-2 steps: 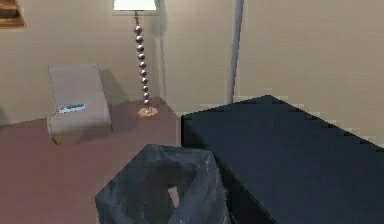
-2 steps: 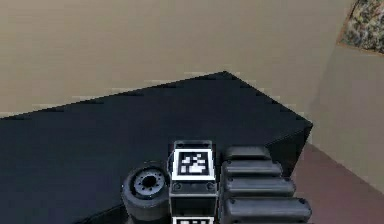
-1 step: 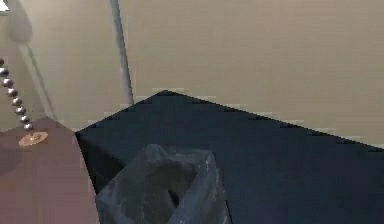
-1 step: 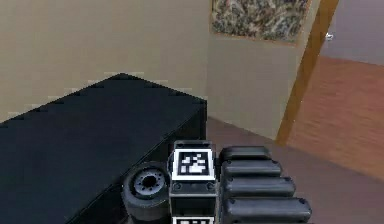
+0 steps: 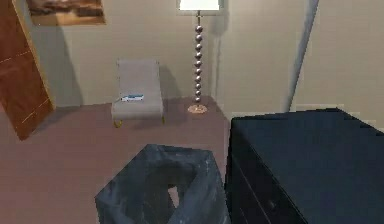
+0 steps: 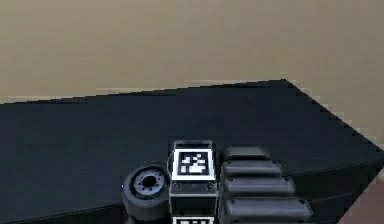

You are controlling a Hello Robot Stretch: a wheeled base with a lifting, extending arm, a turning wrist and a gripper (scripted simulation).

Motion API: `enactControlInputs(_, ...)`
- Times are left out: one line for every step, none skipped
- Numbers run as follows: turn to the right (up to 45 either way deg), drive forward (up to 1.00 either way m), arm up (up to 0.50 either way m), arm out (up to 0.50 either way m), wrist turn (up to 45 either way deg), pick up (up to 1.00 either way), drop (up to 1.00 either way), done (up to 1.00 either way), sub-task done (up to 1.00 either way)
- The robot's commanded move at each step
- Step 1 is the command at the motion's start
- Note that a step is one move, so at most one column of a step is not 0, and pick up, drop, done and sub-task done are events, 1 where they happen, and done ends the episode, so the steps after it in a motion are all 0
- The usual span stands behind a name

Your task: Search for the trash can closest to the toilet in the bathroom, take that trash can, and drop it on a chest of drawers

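Note:
A dark grey trash can [image 5: 160, 190] with an open top shows low in the forward view's middle, slightly tilted, just left of a black chest of drawers [image 5: 310, 160]. Across the arm side view stretches the chest's flat black top [image 6: 120, 130]. The arm's end rises from the bottom edge with a white marked square [image 6: 193, 165]. Left of the square is the wrist joint, seen as a dark round body over the chest top. I cannot make out the gripper, so I cannot tell whether it holds anything.
A grey padded seat [image 5: 137, 90] stands at the far wall with a small flat item on it. Right of the seat is a floor lamp [image 5: 199, 60]. A brown door [image 5: 20, 70] is at the left and a picture [image 5: 65, 10] hangs above. Brown floor lies between.

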Motion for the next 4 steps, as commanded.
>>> enactControlInputs(-45.0, 0.00, 0.00, 0.00, 0.0, 0.00, 0.00, 0.00, 0.00)
enactControlInputs(-18.0, 0.00, 0.00, 0.00, 0.0, 0.00, 0.00, 0.00, 0.00)
enactControlInputs(45.0, 0.00, 0.00, 0.00, 0.0, 0.00, 0.00, 0.00, 0.00)
enactControlInputs(39.0, 0.00, 0.00, 0.00, 0.0, 0.00, 0.00, 0.00, 0.00)
